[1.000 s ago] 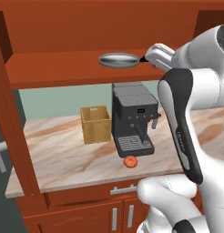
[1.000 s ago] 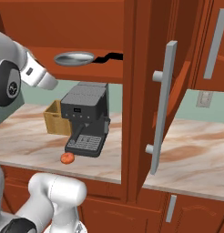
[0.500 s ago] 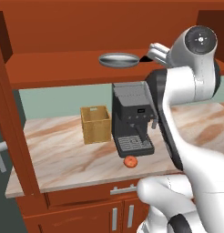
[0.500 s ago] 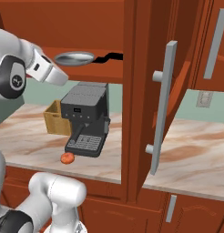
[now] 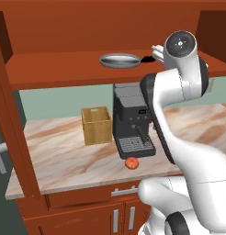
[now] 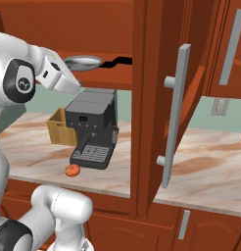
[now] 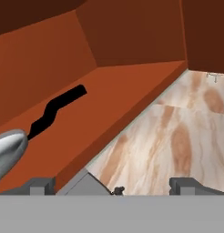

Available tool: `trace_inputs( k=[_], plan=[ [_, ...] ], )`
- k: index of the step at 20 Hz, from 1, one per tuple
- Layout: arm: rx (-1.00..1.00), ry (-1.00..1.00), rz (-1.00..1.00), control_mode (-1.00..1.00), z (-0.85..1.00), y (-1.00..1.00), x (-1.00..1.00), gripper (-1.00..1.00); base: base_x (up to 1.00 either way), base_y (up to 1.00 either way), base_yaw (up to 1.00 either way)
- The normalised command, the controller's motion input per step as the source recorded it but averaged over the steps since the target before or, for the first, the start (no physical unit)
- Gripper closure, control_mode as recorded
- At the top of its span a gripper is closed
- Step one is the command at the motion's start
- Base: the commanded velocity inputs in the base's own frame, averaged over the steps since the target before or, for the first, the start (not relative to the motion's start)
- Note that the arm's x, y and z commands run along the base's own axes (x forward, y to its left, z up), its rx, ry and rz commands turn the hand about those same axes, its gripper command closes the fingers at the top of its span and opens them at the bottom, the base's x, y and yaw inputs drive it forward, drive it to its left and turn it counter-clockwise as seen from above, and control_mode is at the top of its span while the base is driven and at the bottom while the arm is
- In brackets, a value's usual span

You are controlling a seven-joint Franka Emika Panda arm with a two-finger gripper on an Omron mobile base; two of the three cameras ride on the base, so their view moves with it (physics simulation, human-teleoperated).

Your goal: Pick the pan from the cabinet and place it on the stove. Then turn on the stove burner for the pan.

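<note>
Pan (image 5: 120,60) sitting on the open cabinet's (image 5: 64,69) shelf.
The shallow silver-grey pan is lying flat near the shelf's middle, its dark wavy handle (image 7: 57,110) pointing sideways along the red-brown board.

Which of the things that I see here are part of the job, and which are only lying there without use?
For the job:
- pan on the cabinet shelf
- cabinet, doors open
- gripper, open, near the pan handle

Only lying about:
- coffee machine
- wooden box
- small red fruit
- counter
</note>
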Motion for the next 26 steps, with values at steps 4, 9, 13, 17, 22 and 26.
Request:
trace_inputs(
  k=[4, 9, 13, 17, 22, 26],
  plan=[
    [-0.01, -0.05, -0.14, -1.00, -0.07, -0.03, 0.36, -1.00, 0.00, 0.00, 0.00],
    [-0.02, -0.03, -0.11, -1.00, 0.00, 0.00, 0.29, -1.00, 0.00, 0.00, 0.00],
    [0.00, -0.04, -0.08, -1.00, 0.00, -0.01, 0.08, -1.00, 0.00, 0.00, 0.00],
    [0.00, -0.03, -0.03, -1.00, 0.03, -0.04, 0.00, -1.00, 0.00, 0.00, 0.00],
    [0.00, 0.00, 0.00, -1.00, 0.00, -0.02, 0.02, -1.00, 0.00, 0.00, 0.00],
    [0.00, 0.00, 0.00, -1.00, 0.00, -0.08, 0.02, -1.00, 0.00, 0.00, 0.00]
  ],
)
